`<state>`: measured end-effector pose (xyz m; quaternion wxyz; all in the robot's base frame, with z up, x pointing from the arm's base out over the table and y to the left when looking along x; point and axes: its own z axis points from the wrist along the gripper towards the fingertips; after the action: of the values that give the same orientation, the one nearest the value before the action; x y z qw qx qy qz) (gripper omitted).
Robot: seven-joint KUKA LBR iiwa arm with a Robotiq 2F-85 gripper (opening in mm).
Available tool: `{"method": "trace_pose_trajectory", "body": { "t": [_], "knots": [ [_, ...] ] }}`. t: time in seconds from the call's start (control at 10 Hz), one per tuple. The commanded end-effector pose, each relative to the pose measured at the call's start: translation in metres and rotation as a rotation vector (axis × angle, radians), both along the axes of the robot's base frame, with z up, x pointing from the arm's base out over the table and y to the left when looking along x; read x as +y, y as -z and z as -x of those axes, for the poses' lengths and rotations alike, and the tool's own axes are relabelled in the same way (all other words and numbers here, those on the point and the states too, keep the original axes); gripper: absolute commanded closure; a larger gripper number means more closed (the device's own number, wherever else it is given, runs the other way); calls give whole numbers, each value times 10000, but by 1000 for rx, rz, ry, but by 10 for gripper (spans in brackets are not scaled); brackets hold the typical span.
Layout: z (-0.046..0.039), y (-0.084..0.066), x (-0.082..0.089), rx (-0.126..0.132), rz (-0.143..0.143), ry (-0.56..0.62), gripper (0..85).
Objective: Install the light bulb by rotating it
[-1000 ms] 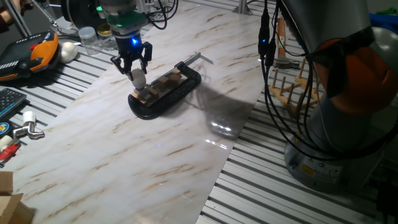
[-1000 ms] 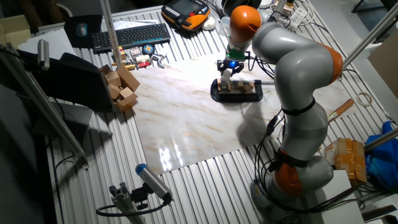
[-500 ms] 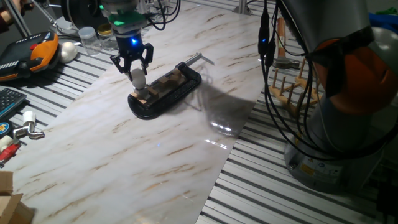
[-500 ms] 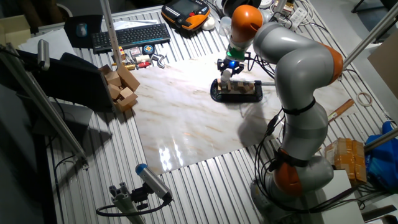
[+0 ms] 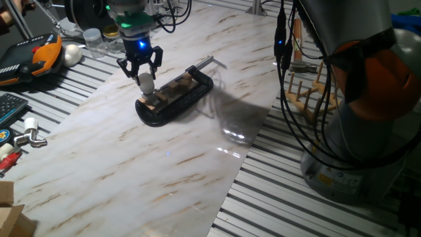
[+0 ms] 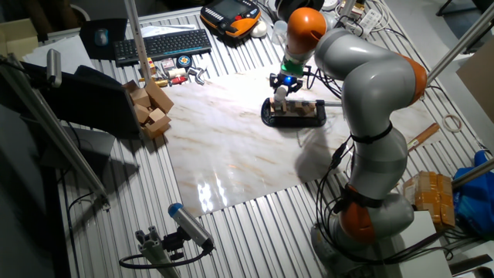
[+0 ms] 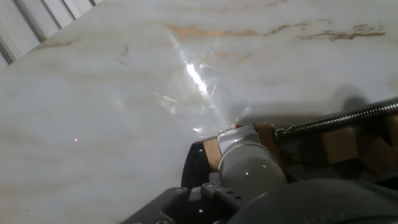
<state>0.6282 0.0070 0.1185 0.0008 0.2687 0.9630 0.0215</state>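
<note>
1. hanging straight down over one end of the black metal screw clamp, the black two-finger gripper has its fingers set narrowly round the small frosted white globe bulb.
2. the bulb stands upright directly below the gripper, its long axis vertical and in line with the hand (so twisting about that axis should drive it).
3. its base sits between small wooden blocks in the clamp; the socket itself is hidden.

Frosted matt light bulb – glossy marble-look table, threaded metal screw.
</note>
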Motion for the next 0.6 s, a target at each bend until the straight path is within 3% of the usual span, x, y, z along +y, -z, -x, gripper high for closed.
{"method": "trace_pose_trajectory", "body": {
  "t": [0.0, 0.1, 0.3, 0.5],
  "knots": [
    [-5, -10, -5, -3, 4, -5, 510],
    [-5, -12, -6, -7, 7, -4, 510],
    [-5, -11, -7, -22, 7, 18, 170],
    [-5, -21, -10, -28, 14, 24, 170]
  ]
}}
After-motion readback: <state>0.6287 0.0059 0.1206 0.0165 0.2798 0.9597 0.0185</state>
